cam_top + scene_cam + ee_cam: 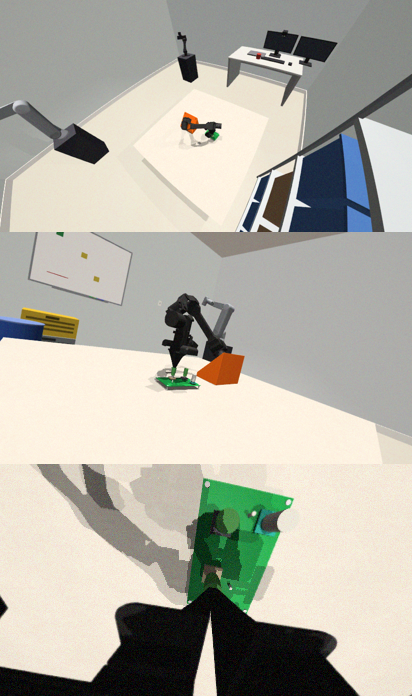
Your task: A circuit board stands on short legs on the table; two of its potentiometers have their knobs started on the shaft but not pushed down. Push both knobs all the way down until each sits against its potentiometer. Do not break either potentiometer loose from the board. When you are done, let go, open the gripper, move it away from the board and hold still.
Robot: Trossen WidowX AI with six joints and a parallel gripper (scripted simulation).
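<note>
The green circuit board [215,136] [180,383] [250,571] stands on short legs on the table. A green knob [173,371] [212,580] stands above a tan potentiometer [171,378] [212,570], with a small gap between them. A second green knob [185,372] [228,520] stands above a black potentiometer [184,378]. A grey-white knob [193,378] [287,520] is on a teal potentiometer [192,383] [262,522]. My gripper [174,367] [212,591] is shut and empty, its tips at the top of the knob over the tan potentiometer. Whether they touch is too small to tell.
The orange wedge-shaped block [193,129] [229,370] is at the arm's base, beside the board. The arm's shadow lies across the board and the table [187,173] [144,419]. A desk with monitors stands away from the table.
</note>
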